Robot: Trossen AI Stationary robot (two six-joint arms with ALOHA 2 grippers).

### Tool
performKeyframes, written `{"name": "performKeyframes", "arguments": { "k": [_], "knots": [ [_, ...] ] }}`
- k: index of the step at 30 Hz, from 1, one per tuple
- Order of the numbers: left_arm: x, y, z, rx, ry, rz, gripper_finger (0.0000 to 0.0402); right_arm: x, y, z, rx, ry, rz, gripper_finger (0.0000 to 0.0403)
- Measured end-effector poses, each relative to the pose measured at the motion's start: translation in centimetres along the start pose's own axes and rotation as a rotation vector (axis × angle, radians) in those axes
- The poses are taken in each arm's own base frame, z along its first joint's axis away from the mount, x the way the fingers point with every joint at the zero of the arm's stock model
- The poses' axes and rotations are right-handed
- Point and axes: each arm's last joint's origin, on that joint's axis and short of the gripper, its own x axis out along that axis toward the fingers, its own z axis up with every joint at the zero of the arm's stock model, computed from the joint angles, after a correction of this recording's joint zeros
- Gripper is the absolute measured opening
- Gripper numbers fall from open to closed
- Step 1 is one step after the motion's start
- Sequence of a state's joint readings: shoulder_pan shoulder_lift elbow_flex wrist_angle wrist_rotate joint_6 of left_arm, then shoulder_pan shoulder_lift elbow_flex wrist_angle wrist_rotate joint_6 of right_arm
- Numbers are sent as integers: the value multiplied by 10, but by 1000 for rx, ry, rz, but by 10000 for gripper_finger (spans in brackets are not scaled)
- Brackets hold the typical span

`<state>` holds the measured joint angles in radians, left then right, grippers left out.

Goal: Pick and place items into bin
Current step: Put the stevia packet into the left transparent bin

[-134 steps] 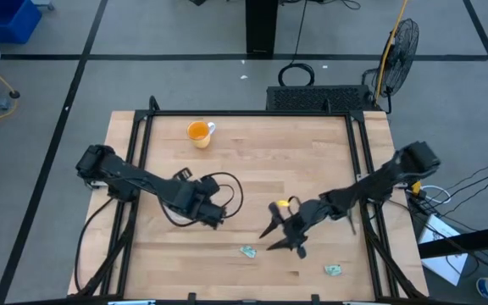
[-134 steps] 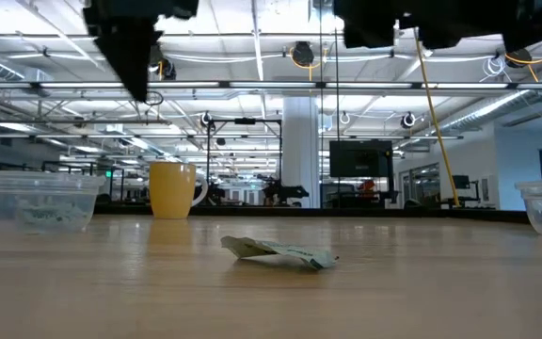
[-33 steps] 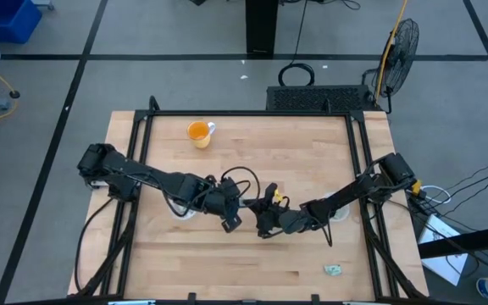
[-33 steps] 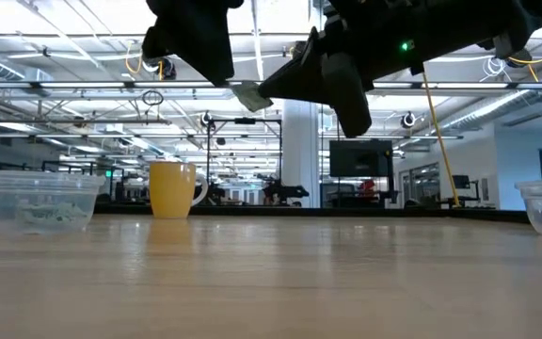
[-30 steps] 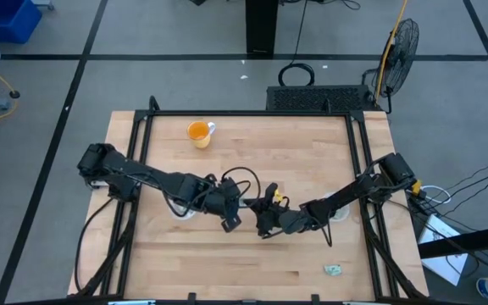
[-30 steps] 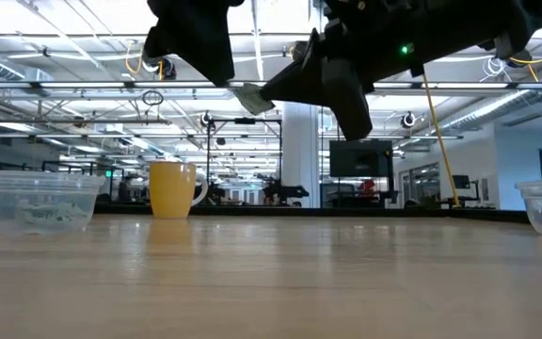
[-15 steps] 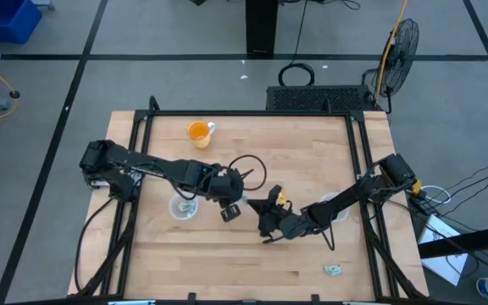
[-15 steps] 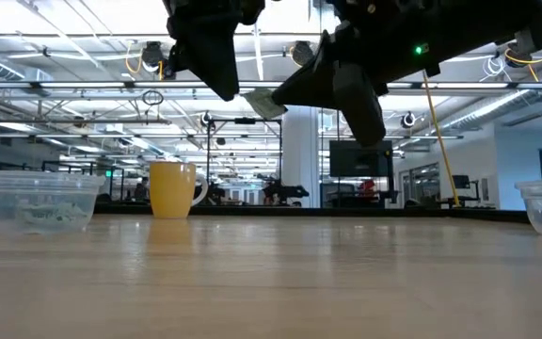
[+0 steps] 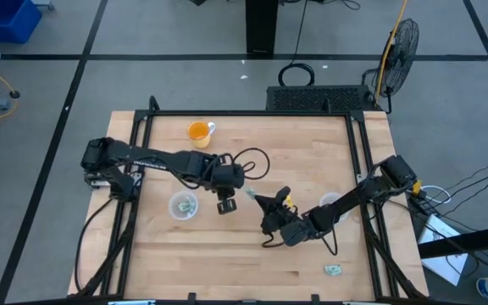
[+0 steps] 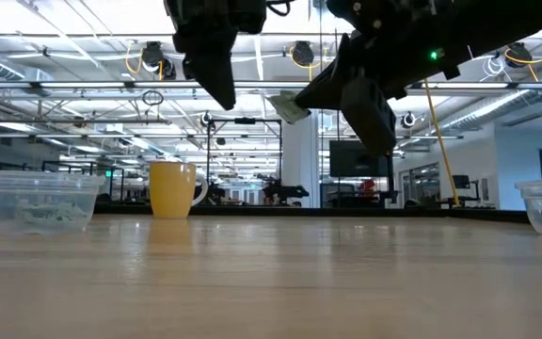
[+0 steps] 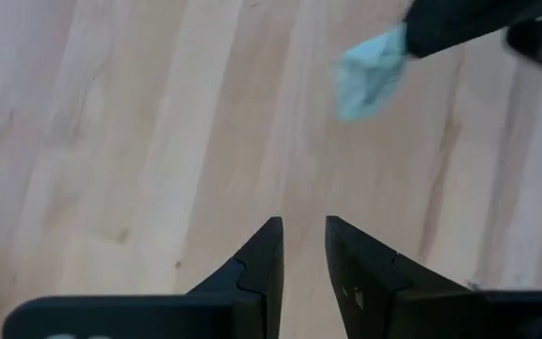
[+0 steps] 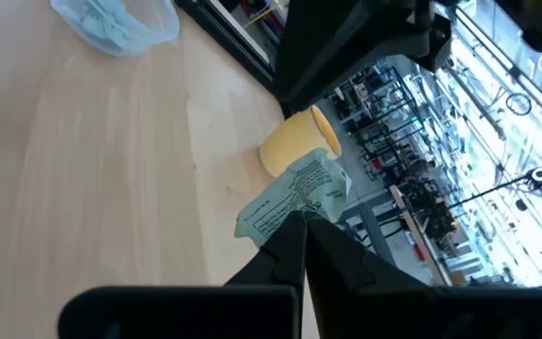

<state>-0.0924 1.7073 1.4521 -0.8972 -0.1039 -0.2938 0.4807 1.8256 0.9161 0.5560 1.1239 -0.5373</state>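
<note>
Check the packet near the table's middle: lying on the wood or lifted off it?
Lifted: the packet hangs pinched in the right gripper, clear of the table.

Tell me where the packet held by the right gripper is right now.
The packet is pinched in the right gripper, in the air over the table's middle in the high view, beside the left gripper and right of the left cup.

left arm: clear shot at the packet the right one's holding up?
Probably yes. The packet sticks out of the shut right gripper in mid-air, and the left gripper, fingers slightly apart, hangs beside it with nothing between.
</note>
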Motion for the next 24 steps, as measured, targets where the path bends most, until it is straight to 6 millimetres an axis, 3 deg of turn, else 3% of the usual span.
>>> {"name": "performKeyframes", "arguments": {
  "k": [12,21,24],
  "knots": [
    [3,2,-7,101,84,29,93,0,-1,2,51,-12,-6,0],
    [13,4,-13,162,157,141,197,1,-2,3,49,-26,7,0],
    [16,-2,-3,163,74,23,226,1,-1,4,87,-53,47,0]
  ]
}}
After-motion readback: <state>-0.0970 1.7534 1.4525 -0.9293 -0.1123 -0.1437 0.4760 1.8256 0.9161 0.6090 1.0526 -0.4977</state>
